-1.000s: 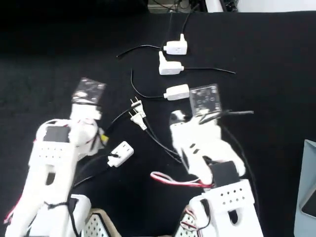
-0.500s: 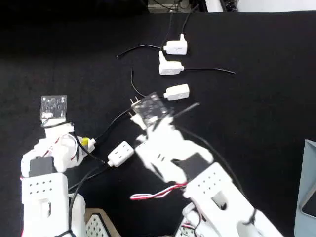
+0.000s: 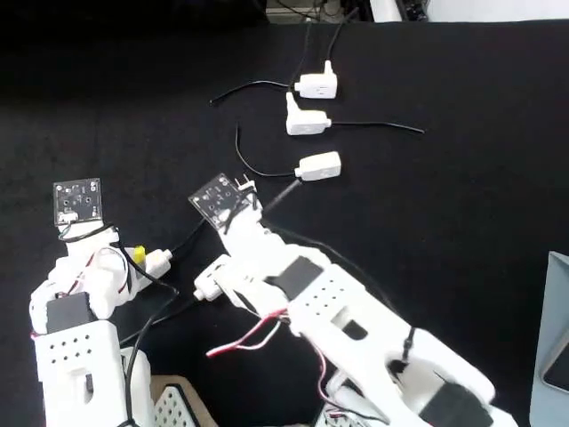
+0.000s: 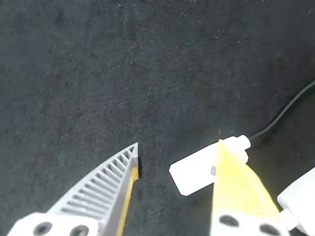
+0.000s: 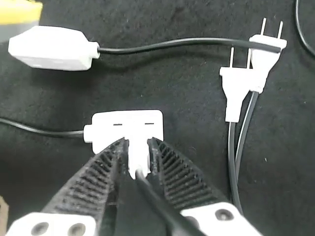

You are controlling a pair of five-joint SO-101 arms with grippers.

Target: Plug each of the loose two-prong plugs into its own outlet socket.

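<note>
In the right wrist view my right gripper (image 5: 137,145) is shut on a white plug (image 5: 139,160) held at a white outlet socket (image 5: 129,128); its black cord runs back between the fingers. Two loose two-prong plugs (image 5: 246,86) lie side by side just beyond that socket. A second white socket (image 4: 204,168) lies against the yellow finger of my open left gripper (image 4: 177,145), with nothing between the fingers. From above, the right arm reaches across to the socket (image 3: 209,285), and the left gripper (image 3: 140,258) sits beside the other socket (image 3: 158,261).
Three more white sockets (image 3: 316,86) (image 3: 307,120) (image 3: 320,165) with black cords lie at the back middle of the black cloth. A grey box edge (image 3: 553,356) stands at the right border. Black cords (image 3: 267,236) cross the cloth between the arms.
The right arm has swung from the right side across to the left, down over the near socket. The left arm has drawn back to the left.
</note>
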